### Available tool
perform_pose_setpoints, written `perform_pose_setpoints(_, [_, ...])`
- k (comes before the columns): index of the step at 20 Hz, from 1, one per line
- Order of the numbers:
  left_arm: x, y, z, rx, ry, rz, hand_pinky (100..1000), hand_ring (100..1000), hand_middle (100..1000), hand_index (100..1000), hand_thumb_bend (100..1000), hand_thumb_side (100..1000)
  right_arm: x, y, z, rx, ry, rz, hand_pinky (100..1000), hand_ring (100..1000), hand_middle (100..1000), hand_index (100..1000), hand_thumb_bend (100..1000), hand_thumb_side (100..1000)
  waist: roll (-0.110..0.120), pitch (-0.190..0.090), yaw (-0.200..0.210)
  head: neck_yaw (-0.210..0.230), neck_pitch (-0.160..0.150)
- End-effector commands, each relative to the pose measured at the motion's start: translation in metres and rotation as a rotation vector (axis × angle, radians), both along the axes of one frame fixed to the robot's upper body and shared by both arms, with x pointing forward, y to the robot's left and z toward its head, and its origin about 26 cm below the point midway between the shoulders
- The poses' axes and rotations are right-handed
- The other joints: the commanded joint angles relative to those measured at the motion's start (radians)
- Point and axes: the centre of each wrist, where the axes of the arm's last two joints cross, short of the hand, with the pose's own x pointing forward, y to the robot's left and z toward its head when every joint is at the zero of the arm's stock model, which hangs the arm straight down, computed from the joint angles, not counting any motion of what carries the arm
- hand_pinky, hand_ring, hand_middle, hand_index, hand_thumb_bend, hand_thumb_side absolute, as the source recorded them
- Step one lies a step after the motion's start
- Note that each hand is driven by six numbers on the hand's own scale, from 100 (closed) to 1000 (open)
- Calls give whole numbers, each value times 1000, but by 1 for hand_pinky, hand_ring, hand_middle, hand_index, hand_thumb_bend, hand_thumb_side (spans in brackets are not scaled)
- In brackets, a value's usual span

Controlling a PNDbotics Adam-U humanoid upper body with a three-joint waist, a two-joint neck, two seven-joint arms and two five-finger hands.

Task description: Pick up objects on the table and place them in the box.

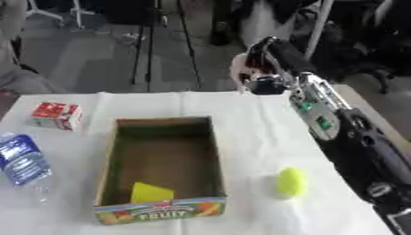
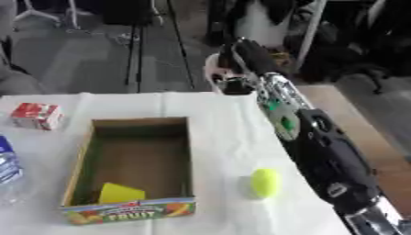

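An open cardboard box (image 1: 112, 151) with a FRUIT label on its front stands mid-table, and a yellow wedge (image 1: 150, 193) lies in its near corner. A yellow-green ball (image 1: 291, 181) rests on the cloth to the box's right. At the far left sits a red and white carton (image 1: 58, 115), with a clear water bottle (image 1: 22, 160) nearer me. My right arm reaches up along the right side to the table's far edge. There my right hand (image 1: 269, 69) is curled round a pale white thing (image 1: 239, 69). The left hand does not show.
A white cloth (image 1: 249, 137) covers the table. A bare wooden strip (image 2: 361, 133) runs along its right side. Beyond the far edge are stand legs and dark chairs on a grey floor.
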Motion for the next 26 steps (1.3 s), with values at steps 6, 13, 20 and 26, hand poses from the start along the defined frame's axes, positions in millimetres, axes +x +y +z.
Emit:
perform_pose_setpoints(6, [-2, 2, 10, 10, -32, -2, 489, 855, 833, 824, 405, 845, -32, 74, 5, -76, 138, 360, 271, 339, 329, 461, 139, 100, 4, -26, 0, 2, 10])
perform_pose_setpoints(13, [-1, 0, 13, 7, -43, -15, 489, 855, 833, 823, 405, 844, 5, 94, -71, -135, 423, 381, 280, 349, 358, 515, 100, 100, 8, -18, 7, -1, 3])
perform_pose_setpoints(20, [-1, 0, 12, 5, -44, -16, 487, 856, 833, 823, 403, 846, 25, 89, -102, -332, 609, 407, 990, 1000, 1000, 1000, 100, 659, 11, -14, 6, -1, 5])
perform_pose_setpoints(26, [-1, 0, 12, 5, -43, -14, 487, 856, 833, 824, 403, 846, 22, 80, -86, -319, 523, 363, 993, 1000, 1000, 1000, 100, 616, 11, -13, -1, 0, 5])
